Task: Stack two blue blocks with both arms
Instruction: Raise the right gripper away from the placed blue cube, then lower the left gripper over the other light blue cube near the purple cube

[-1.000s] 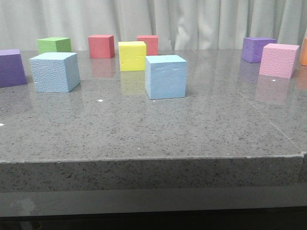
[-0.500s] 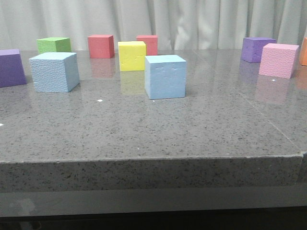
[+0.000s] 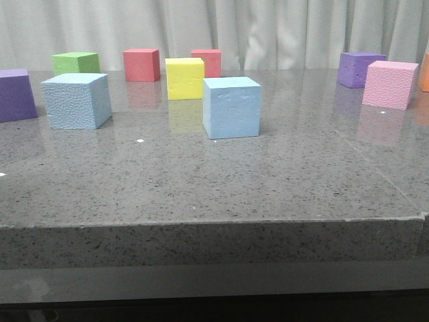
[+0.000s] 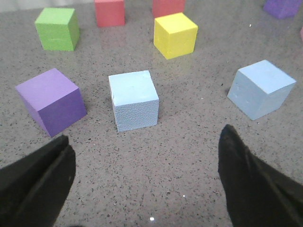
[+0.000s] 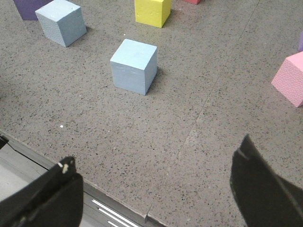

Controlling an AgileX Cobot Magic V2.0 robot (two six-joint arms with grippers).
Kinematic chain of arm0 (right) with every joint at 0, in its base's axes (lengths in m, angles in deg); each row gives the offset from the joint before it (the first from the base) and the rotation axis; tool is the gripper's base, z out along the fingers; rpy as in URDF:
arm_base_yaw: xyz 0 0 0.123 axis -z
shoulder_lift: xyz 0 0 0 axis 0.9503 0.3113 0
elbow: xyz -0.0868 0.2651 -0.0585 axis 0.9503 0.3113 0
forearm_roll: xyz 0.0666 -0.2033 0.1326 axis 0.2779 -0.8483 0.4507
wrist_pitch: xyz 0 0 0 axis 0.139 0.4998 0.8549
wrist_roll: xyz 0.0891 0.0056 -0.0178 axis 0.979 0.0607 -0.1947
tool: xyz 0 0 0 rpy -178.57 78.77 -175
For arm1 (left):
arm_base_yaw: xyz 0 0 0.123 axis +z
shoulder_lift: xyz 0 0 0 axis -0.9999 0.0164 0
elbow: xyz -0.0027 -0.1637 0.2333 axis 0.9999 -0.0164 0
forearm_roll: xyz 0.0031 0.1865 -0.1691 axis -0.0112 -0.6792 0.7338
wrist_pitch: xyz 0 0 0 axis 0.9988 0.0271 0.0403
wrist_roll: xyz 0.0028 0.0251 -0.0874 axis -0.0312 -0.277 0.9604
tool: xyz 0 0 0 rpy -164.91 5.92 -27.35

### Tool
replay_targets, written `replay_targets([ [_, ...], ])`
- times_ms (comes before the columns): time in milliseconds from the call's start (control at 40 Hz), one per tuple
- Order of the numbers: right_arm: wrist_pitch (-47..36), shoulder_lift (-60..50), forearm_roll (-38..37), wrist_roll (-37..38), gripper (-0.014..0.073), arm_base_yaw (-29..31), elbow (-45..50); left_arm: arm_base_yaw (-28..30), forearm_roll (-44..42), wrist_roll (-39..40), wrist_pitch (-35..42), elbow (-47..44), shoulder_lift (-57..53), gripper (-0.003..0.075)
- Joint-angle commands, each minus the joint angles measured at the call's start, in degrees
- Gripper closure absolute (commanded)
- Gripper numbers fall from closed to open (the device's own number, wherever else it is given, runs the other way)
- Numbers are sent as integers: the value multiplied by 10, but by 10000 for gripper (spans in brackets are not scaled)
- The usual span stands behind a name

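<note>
A grey speckled table point(image 3: 201, 181) holds scattered foam cubes in front of a pale curtain point(image 3: 268, 30). Two blue blocks sit on it, well apart and not stacked. The left blue block point(image 3: 76, 100) stands near the table's left side, beside a purple cube point(image 3: 16, 94). The centre blue block point(image 3: 231, 106) stands near the middle, just in front of a yellow cube point(image 3: 184, 78). Farther back are a green cube point(image 3: 76, 63) and two red cubes point(image 3: 141, 64). To the right sit a pink cube point(image 3: 389, 84) and a second purple one.

Neither arm appears in the front view. In the left wrist view, the left gripper point(image 4: 147, 184) is spread wide and holds nothing. It hangs above bare table, with the left blue block point(image 4: 134, 100) ahead of it, roughly between the lines of its fingers point(image 4: 38, 184), not touching. In the right wrist view, the right gripper point(image 5: 156, 189) is also spread wide and empty, near the table's front edge. The centre blue block point(image 5: 134, 65) lies well ahead of it, apart from both fingers.
</note>
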State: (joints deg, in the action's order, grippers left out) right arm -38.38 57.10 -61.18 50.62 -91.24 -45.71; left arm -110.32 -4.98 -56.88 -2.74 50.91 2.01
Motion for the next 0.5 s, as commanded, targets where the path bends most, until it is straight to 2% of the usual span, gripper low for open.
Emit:
replay_targets([
  [0, -39, -1, 6, -5, -43, 3, -15, -4, -11, 0, 34, 63, 72, 119],
  [225, -39, -1, 6, -5, -43, 3, -15, -3, -14, 3, -16, 182, 216, 119],
  [350, -39, -1, 6, -5, -43, 3, -15, 5, -14, 32, -63, 252, 287, 119],
  [475, -39, -1, 6, -5, -43, 3, -15, 19, -10, 47, -76, 302, 343, 119],
])
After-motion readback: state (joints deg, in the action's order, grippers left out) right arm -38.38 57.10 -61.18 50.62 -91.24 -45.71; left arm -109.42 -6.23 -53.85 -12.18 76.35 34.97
